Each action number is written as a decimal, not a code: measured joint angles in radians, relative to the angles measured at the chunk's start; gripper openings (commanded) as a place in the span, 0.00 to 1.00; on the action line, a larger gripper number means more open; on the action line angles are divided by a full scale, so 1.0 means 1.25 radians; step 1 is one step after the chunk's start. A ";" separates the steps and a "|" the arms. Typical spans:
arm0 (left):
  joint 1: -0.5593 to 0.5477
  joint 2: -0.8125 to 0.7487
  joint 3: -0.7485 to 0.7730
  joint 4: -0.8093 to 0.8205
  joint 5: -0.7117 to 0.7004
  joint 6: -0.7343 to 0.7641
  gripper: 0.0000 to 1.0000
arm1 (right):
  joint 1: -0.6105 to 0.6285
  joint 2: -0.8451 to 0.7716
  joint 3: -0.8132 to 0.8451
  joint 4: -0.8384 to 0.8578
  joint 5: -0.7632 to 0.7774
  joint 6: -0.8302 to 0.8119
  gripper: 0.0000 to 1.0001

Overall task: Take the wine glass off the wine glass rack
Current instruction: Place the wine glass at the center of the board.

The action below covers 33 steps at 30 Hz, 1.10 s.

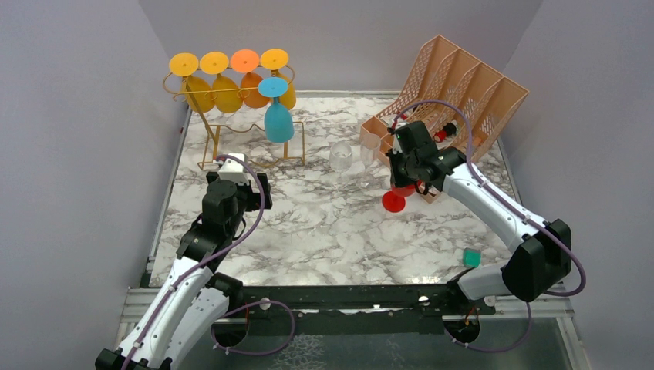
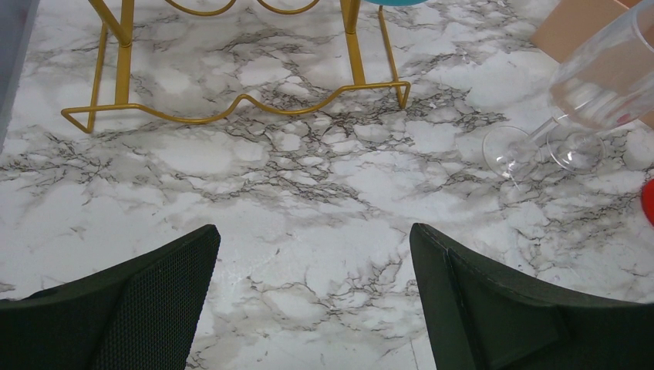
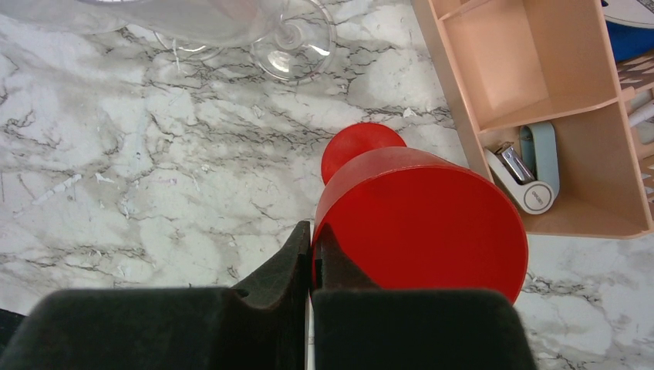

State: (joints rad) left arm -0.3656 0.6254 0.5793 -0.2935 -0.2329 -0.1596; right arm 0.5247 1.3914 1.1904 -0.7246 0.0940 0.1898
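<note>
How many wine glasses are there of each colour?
yellow glasses: 3
orange glass: 1
blue glass: 1
red glass: 1
clear glasses: 2
Total: 8

Left arm (image 1: 173, 289), right arm (image 1: 493, 204): white links, black joints, purple cables; jaws black.
</note>
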 measured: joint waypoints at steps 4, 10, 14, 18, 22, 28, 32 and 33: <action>0.000 0.000 0.000 0.000 0.000 0.000 0.99 | 0.000 0.017 0.011 0.004 0.000 0.000 0.04; 0.000 0.000 0.000 0.000 0.001 0.001 0.99 | 0.005 0.038 0.025 0.013 0.000 -0.001 0.06; 0.000 0.000 0.000 0.000 0.003 0.002 0.99 | 0.005 0.047 0.030 0.017 -0.001 -0.001 0.11; 0.000 0.000 0.000 0.000 0.004 0.002 0.99 | 0.007 0.066 0.040 0.019 -0.001 -0.005 0.11; 0.000 0.000 0.000 0.000 0.004 0.002 0.99 | 0.009 0.072 0.043 0.019 -0.001 -0.006 0.11; 0.000 0.000 0.000 0.000 0.004 0.002 0.99 | 0.009 0.074 0.055 0.023 -0.002 -0.007 0.10; 0.000 0.000 0.000 0.000 0.004 0.002 0.99 | 0.009 0.082 0.058 0.027 -0.004 -0.007 0.12; 0.000 0.000 0.000 0.000 0.004 0.002 0.99 | 0.009 0.085 0.059 0.027 -0.004 -0.007 0.12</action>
State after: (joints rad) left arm -0.3656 0.6254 0.5793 -0.2932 -0.2276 -0.1566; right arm 0.5358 1.4982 1.2640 -0.6907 0.0887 0.1814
